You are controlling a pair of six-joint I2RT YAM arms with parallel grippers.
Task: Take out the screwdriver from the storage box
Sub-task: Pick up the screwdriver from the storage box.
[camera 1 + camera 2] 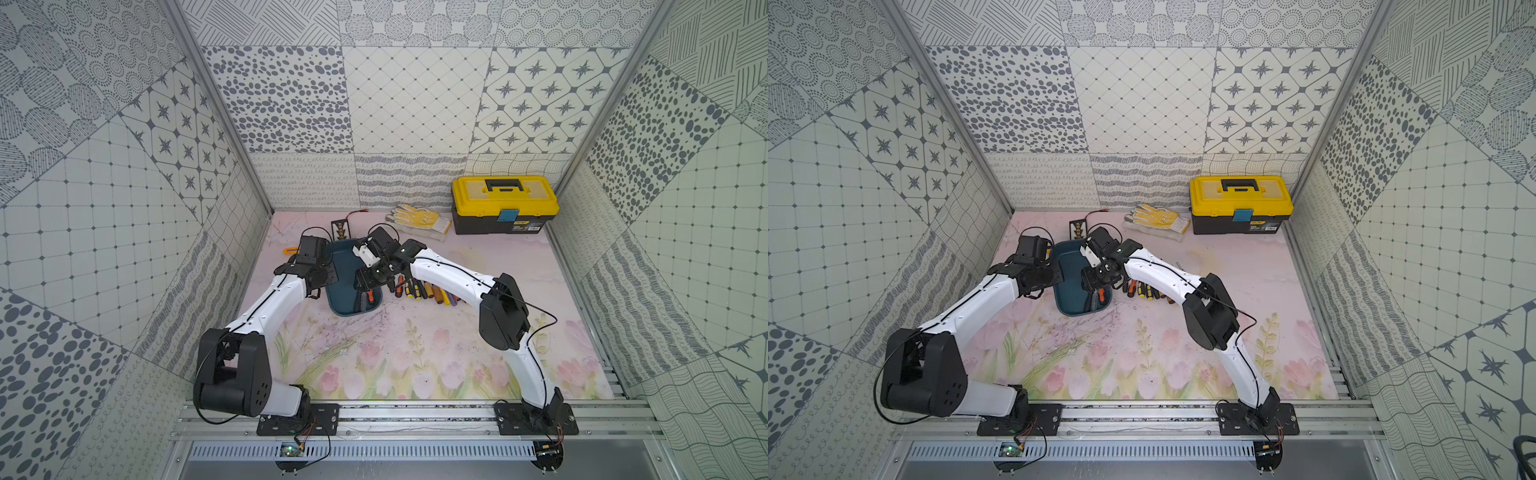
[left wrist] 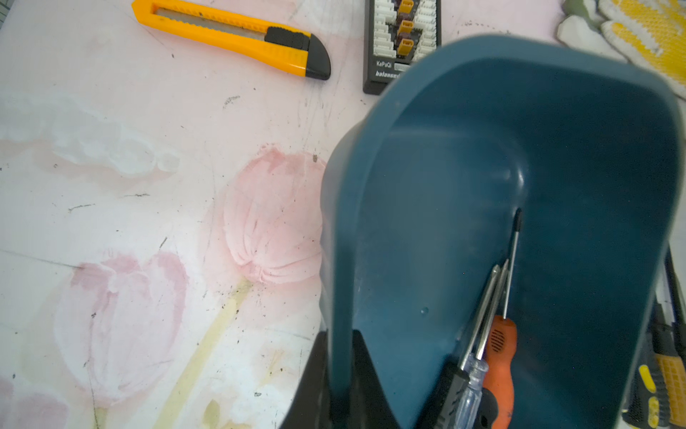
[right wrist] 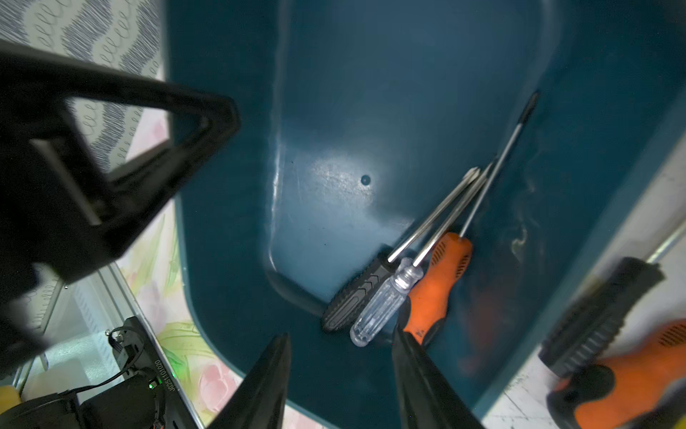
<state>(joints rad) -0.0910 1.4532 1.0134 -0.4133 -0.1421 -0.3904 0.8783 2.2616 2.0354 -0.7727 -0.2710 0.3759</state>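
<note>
The storage box (image 1: 345, 266) (image 1: 1071, 274) is a teal tub on the table between my two arms. Three screwdrivers lie bunched at its near end: a black-handled one (image 3: 352, 297), a clear-handled one (image 3: 382, 301) and an orange-handled one (image 3: 438, 278) (image 2: 499, 356). My left gripper (image 2: 341, 390) is shut on the box's left wall (image 2: 345, 260). My right gripper (image 3: 341, 336) hangs open just above the handle ends, nothing between its fingers. One fingertip (image 3: 401, 341) is next to the orange handle's butt.
A row of several screwdrivers (image 1: 419, 291) lies on the table right of the box. A yellow utility knife (image 2: 230, 37) lies left of the box and a black connector board (image 2: 402, 41) lies beyond it. Work gloves (image 1: 419, 220) and a yellow-lidded toolbox (image 1: 505, 203) sit at the back.
</note>
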